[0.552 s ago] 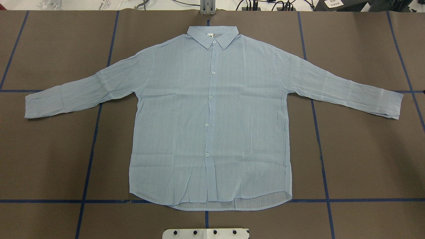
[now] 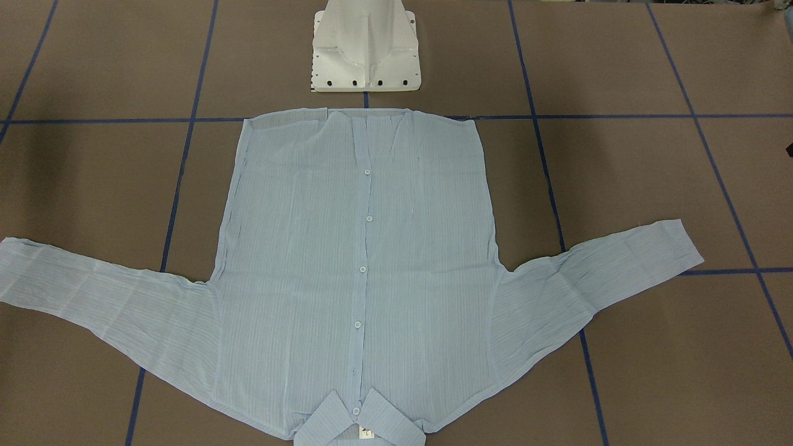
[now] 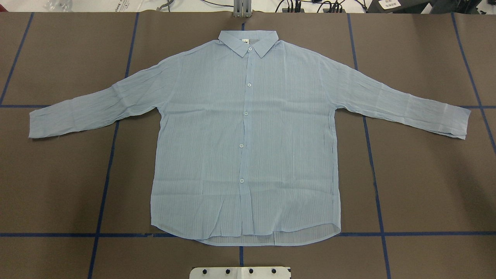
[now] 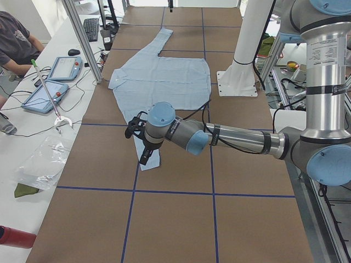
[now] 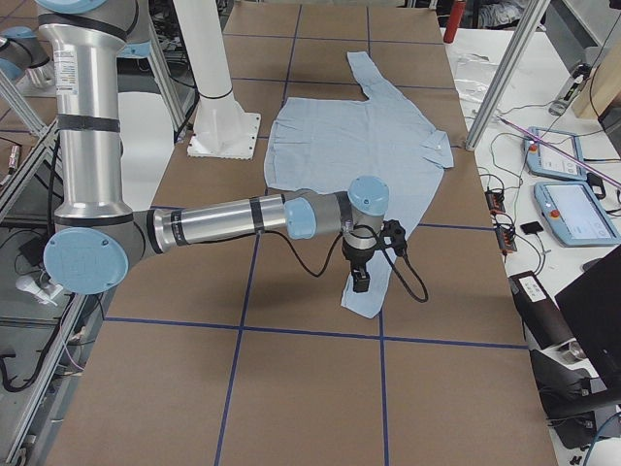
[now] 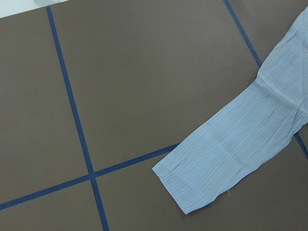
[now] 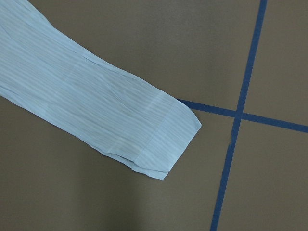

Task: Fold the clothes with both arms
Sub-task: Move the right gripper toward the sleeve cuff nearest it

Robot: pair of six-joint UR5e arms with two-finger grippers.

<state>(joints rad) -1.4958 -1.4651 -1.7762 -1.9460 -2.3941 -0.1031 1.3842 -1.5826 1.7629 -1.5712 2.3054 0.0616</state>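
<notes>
The pale-blue striped shirt (image 3: 244, 135) lies flat and buttoned on the brown table, collar (image 3: 248, 40) at the far side and both sleeves spread out. My left arm (image 4: 230, 137) reaches out low, and its black gripper (image 4: 143, 156) hangs over the left cuff (image 6: 202, 178). My right gripper (image 5: 361, 280) hangs over the right cuff (image 7: 159, 139). Only the side views show the grippers, so I cannot tell whether they are open or shut. Neither wrist view shows any fingers.
The white pedestal base (image 2: 365, 56) stands at the shirt's hem side. Blue tape lines (image 3: 104, 186) cross the table. A side bench holds tablets (image 4: 55, 82), a person (image 4: 16, 44) sits beside it, and an aluminium post (image 4: 82, 38) stands at the table's edge.
</notes>
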